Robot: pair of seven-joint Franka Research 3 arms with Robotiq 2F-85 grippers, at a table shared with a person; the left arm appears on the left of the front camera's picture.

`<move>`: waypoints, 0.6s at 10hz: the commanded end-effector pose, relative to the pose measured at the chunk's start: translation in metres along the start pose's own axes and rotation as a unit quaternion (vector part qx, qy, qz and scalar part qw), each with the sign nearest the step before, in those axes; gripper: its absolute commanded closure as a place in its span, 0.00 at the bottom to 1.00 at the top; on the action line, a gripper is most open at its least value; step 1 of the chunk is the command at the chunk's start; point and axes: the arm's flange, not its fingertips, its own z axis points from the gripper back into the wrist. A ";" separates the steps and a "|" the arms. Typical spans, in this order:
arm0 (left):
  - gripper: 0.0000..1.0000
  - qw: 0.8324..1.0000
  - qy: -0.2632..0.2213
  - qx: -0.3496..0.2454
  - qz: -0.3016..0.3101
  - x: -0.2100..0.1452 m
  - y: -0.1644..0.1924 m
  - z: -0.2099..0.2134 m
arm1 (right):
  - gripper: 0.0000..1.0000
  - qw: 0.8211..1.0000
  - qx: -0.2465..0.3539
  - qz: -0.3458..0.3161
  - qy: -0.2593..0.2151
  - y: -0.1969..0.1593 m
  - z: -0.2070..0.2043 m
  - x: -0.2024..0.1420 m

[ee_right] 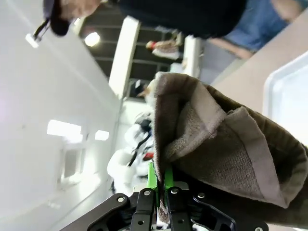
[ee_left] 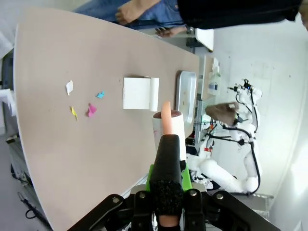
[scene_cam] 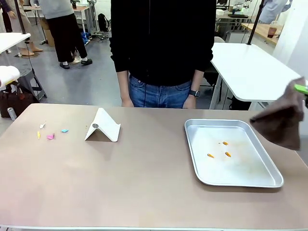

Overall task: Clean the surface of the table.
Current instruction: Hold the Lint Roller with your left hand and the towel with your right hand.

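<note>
The tan table (scene_cam: 144, 183) carries small paper scraps at its left: yellow (scene_cam: 39, 135), pink (scene_cam: 50, 136), blue (scene_cam: 64, 130) and white (scene_cam: 42, 125). In the left wrist view they lie on the table (ee_left: 57, 159) as white (ee_left: 70, 87), yellow (ee_left: 73, 112), pink (ee_left: 91, 110) and blue (ee_left: 100, 95) bits. My left gripper (ee_left: 166, 144) is raised at the table's left end, shut on the peach handle of a white roller (ee_left: 169, 126). At the right edge my right gripper (scene_cam: 301, 89) (ee_right: 161, 178) is raised and shut on a hanging brown cloth (scene_cam: 281, 120) (ee_right: 226, 154).
A metal tray (scene_cam: 269, 180) (ee_left: 186, 96) with three orange bits (scene_cam: 225, 143) lies at the right. A white folded card stand (scene_cam: 102, 126) (ee_left: 139, 93) sits left of centre. A person (scene_cam: 163, 48) stands at the far edge. A white table (scene_cam: 250, 67) is behind on the right.
</note>
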 end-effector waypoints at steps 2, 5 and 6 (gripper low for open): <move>1.00 0.998 0.026 -0.021 -0.054 -0.016 0.009 0.005 | 1.00 0.998 -0.048 0.015 -0.044 -0.009 0.011 -0.040; 1.00 0.999 0.016 -0.017 -0.042 -0.014 0.013 0.010 | 1.00 0.998 -0.048 0.004 -0.046 -0.008 0.030 0.004; 1.00 0.999 0.016 -0.017 -0.042 -0.014 0.013 0.010 | 1.00 0.998 -0.048 0.004 -0.046 -0.008 0.030 0.004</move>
